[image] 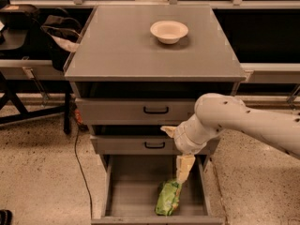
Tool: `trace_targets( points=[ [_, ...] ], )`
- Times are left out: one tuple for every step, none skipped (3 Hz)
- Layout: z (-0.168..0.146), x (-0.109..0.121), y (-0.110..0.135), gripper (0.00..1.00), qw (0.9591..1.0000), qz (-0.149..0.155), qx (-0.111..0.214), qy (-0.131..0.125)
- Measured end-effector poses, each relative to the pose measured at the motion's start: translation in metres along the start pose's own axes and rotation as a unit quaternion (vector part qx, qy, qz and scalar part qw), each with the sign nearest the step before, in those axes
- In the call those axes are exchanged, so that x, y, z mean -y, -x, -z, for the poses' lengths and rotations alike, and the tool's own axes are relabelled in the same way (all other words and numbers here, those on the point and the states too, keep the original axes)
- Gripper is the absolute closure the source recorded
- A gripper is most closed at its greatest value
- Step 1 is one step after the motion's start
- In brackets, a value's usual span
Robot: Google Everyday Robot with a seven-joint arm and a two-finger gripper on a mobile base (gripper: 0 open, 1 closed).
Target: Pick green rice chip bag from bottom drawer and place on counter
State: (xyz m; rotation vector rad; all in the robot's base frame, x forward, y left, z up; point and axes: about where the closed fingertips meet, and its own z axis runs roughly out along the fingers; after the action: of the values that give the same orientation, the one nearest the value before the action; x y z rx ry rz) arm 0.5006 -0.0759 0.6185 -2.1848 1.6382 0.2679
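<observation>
The green rice chip bag point(168, 198) lies flat in the open bottom drawer point(131, 196), right of the drawer's middle and near its front edge. My gripper point(183, 171) hangs from the white arm point(220, 121) that reaches in from the right. It points down at a slant into the drawer, with its tip just above the bag's upper end. The counter point(122, 46) is the broad grey top of the cabinet, well above the gripper.
A cream bowl point(169, 31) stands on the counter toward the back right. Two shut drawers with black handles point(156, 110) sit above the open one. A black cable point(79, 158) trails on the floor at left, near dark chairs and a bag point(56, 32).
</observation>
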Motion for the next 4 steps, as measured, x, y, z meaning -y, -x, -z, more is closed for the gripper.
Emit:
trace_targets(
  points=[
    [-0.019, 0.003, -0.012, 0.0, 0.9992, 0.007, 0.035, -0.017],
    [-0.038, 0.001, -0.02, 0.0, 0.9982, 0.013, 0.054, -0.02],
    [-0.062, -0.005, -0.029, 0.0, 0.9982, 0.027, 0.049, -0.023],
    [-0.081, -0.012, -0.03, 0.0, 0.9989, 0.036, 0.021, -0.022]
  ],
)
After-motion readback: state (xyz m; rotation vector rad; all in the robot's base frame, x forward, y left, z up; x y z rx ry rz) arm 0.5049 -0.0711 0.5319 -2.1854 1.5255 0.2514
